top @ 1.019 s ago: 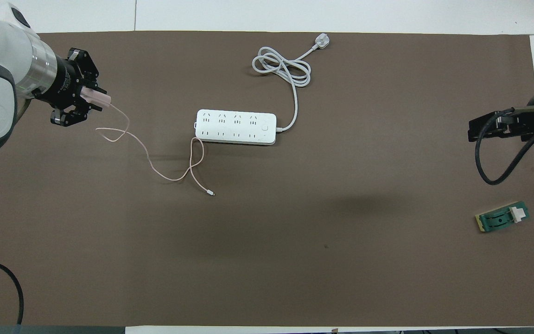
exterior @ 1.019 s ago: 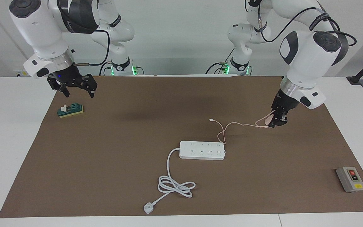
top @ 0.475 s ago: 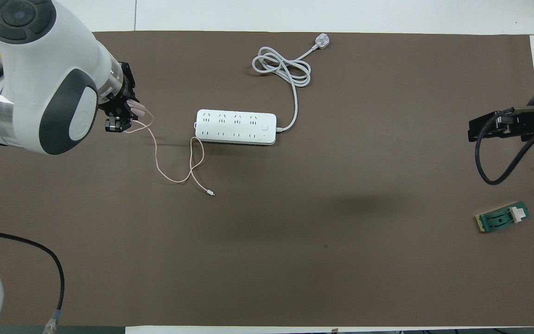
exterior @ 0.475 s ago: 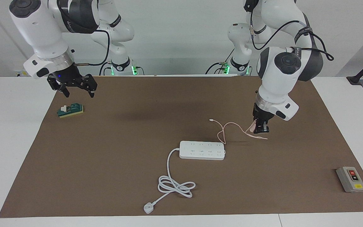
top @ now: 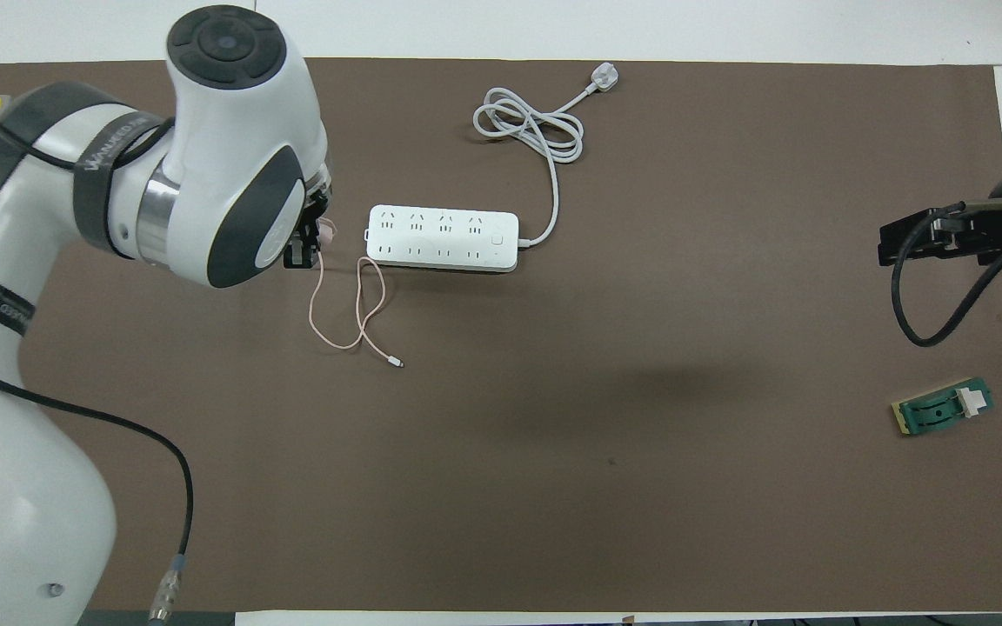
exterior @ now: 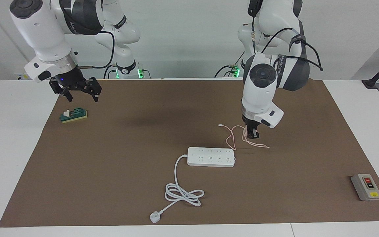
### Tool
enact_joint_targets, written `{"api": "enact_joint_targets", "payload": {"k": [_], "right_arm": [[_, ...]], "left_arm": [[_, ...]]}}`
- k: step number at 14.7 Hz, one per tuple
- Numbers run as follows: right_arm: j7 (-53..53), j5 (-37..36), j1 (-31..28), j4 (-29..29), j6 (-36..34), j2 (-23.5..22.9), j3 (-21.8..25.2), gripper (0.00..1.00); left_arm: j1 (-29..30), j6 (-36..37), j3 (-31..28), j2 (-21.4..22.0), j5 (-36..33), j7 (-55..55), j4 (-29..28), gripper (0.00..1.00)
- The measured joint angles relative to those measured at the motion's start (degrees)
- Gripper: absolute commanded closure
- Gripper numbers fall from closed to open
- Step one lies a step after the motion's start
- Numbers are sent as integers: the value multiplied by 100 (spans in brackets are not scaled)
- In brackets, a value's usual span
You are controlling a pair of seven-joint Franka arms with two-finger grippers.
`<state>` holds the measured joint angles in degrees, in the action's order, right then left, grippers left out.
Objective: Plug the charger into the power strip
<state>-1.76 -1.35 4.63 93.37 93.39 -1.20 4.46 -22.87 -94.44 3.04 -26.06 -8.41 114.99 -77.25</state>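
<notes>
The white power strip [exterior: 211, 157] [top: 443, 238] lies flat mid-mat, sockets facing up. My left gripper [exterior: 251, 134] [top: 305, 248] hangs low over the mat just off the strip's end toward the left arm's end of the table, shut on the pale pink charger [exterior: 244, 133] [top: 325, 231]. The charger's thin pink cable [exterior: 231, 138] [top: 340, 313] loops on the mat beside the strip and ends in a tiny white connector [exterior: 220, 125] [top: 395, 362]. My right gripper [exterior: 82, 95] [top: 888, 243] waits open above the mat's edge at the right arm's end.
The strip's thick white cord [exterior: 183, 194] [top: 529, 130] coils farther from the robots and ends in a white plug [exterior: 155, 217] [top: 603, 80]. A small green block [exterior: 74, 115] [top: 943, 411] lies near the right gripper. A grey button box [exterior: 366, 187] sits at the left arm's end.
My left gripper has carried the charger across the mat toward the power strip's end, dragging the cable into a tighter loop. The right arm has not moved.
</notes>
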Motion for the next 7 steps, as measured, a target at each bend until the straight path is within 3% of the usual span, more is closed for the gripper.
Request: {"api": "enact_joint_targets", "payload": {"k": [3,7], "right_arm": [[0,0,0,0,0,0,0,0],[0,0,0,0,0,0,0,0]], "left_arm": [[-217,165,-5,-381,-18,354,362,100],[-316,177,-5,-529,-22,530,442,100]]}}
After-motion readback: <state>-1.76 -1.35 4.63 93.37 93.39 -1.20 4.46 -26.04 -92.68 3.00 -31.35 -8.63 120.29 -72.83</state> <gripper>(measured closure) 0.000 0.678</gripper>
